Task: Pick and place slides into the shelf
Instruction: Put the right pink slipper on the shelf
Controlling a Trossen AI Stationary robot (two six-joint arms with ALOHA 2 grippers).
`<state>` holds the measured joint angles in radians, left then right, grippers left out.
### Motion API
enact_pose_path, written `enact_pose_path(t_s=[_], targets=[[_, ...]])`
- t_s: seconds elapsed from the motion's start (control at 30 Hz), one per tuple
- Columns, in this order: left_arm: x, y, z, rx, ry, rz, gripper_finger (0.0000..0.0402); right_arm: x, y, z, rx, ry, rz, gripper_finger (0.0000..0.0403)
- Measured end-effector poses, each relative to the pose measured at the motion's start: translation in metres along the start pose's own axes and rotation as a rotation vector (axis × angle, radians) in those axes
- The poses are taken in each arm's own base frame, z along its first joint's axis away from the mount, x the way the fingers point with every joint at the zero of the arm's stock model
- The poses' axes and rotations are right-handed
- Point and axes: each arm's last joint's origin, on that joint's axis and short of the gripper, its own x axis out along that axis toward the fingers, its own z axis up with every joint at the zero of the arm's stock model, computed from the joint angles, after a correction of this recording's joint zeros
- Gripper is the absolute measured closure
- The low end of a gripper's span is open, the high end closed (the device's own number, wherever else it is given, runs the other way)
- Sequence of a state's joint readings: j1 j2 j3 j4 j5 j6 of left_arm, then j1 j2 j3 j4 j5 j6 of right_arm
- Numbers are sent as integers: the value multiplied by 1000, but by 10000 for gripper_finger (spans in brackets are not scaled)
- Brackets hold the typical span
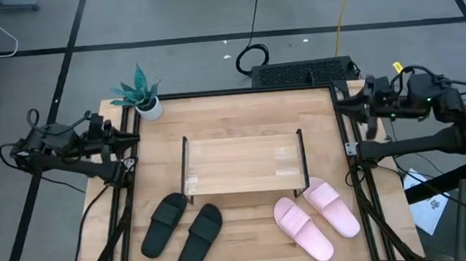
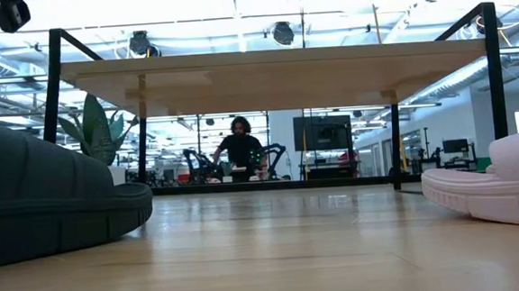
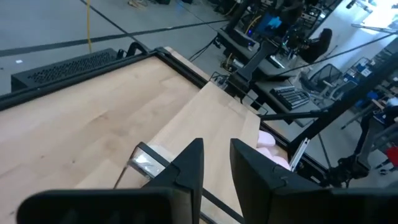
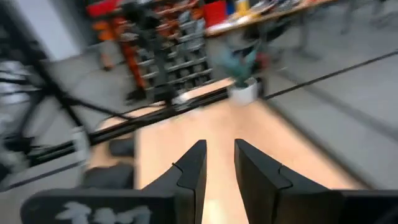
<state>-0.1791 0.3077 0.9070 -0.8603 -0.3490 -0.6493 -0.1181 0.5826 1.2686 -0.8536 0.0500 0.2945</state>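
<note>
The wooden counter (image 1: 232, 114) fills the middle of the high view, with the left pincer (image 1: 130, 139) poised at its left edge and the right pincer (image 1: 341, 105) at its right edge, both clear of everything on the boards. Between the two pincers, roughly midway, stands the shelf (image 1: 242, 165), its light top board carried on thin black end frames; from the low view the space under that board (image 2: 273, 72) holds nothing. On the near side of the shelf, and so farther along the counter than either pincer, lie the slides: the black pair (image 1: 182, 228) nearer the left pincer, side by side and angled, and the pink pair (image 1: 316, 216) nearer the right pincer, one of them just beside the shelf's end frame. All four rest on the counter outside the shelf. A small potted plant (image 1: 144, 96) in a white pot stands at the far corner, just beyond the left pincer. In the left wrist view the left pincer's fingers (image 3: 189, 168) stand a narrow gap apart with nothing between them; the right pincer's fingers (image 4: 193, 165) in the right wrist view show the same slim, unfilled gap. A person (image 2: 240, 147) is at a bench in the room behind.
</note>
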Motion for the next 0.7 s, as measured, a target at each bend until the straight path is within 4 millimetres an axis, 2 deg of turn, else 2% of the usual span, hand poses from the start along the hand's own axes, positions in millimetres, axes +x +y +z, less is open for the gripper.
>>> enact_pose_path(t_s=[0.2,0.4,0.57,0.7], targets=[[0,0,0,-3,6,-2,325,3,3,-18,272,253,185,330],[0,0,0,-7,6,-2,325,17,4,-44,555,539,335,330],[0,0,0,-15,6,-2,325,28,4,-61,669,686,364,330],[0,0,0,-30,6,-1,325,29,7,-61,707,708,400,330]])
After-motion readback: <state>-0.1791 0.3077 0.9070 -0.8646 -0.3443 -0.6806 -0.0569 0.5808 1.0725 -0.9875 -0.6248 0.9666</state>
